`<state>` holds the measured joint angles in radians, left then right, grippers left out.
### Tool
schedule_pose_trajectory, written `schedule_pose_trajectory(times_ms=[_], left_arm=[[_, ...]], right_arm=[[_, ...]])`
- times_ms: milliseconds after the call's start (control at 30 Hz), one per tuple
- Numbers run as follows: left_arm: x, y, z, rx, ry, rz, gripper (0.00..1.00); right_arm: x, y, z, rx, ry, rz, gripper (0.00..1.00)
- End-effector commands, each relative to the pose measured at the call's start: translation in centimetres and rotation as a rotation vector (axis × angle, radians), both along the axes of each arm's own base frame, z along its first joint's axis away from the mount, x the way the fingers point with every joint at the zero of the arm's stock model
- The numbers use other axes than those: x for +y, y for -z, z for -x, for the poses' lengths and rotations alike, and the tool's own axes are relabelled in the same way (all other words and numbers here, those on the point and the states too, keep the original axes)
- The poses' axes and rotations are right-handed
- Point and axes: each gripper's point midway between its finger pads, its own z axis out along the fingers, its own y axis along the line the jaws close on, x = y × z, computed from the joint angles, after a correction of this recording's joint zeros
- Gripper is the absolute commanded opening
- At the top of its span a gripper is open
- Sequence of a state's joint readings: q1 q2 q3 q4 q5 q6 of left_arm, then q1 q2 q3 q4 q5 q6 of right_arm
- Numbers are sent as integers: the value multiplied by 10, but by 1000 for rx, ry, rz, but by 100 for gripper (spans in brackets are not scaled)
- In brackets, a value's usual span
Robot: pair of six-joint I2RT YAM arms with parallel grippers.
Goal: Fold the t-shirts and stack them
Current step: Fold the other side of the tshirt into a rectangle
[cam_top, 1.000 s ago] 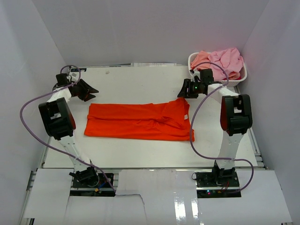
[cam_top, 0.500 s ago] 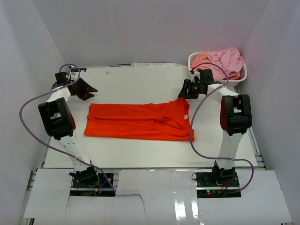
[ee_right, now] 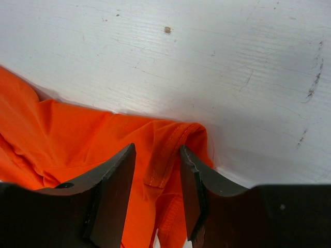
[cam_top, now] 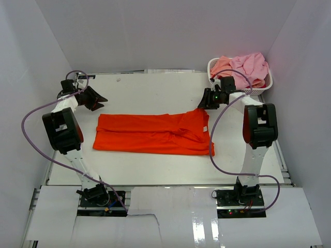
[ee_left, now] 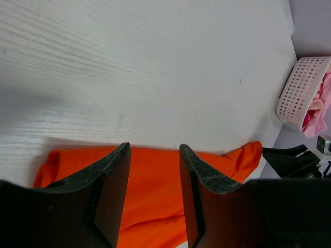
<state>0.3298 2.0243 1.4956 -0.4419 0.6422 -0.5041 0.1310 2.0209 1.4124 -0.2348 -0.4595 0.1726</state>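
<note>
A bright orange-red t-shirt [cam_top: 155,134] lies flat in a long folded strip across the middle of the table. My right gripper [cam_top: 200,105] is down at its far right corner. In the right wrist view the gripper [ee_right: 156,150] is open, its jaws straddling a raised fold of the stitched hem [ee_right: 173,150], and the right finger touches the cloth. My left gripper [cam_top: 102,99] hovers open just beyond the shirt's far left corner; nothing sits between its fingers [ee_left: 154,147], with the orange cloth [ee_left: 150,196] seen below them.
A white perforated basket [cam_top: 262,89] stands at the back right corner, holding pink [cam_top: 249,66] and salmon [cam_top: 221,64] t-shirts. The basket [ee_left: 297,93] also shows in the left wrist view. White walls enclose the table on three sides.
The right gripper has dropped onto the shirt's far right corner and its jaws have narrowed around the hem. The left gripper drew back slightly towards the far left.
</note>
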Motion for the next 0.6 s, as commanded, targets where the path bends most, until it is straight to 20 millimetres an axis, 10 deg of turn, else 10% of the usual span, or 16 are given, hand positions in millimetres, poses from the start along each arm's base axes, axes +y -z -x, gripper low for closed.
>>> schedule_pose_trajectory(times_ms=[0, 333, 567], left_arm=[[1, -6, -2, -16, 12, -20, 53], [6, 21, 12, 102, -13, -52, 53], [11, 35, 27, 184, -45, -87, 53]], right_arm=[[3, -2, -9, -9, -16, -27, 46], [7, 8, -8, 16, -24, -47, 42], [8, 10, -10, 20, -27, -54, 18]])
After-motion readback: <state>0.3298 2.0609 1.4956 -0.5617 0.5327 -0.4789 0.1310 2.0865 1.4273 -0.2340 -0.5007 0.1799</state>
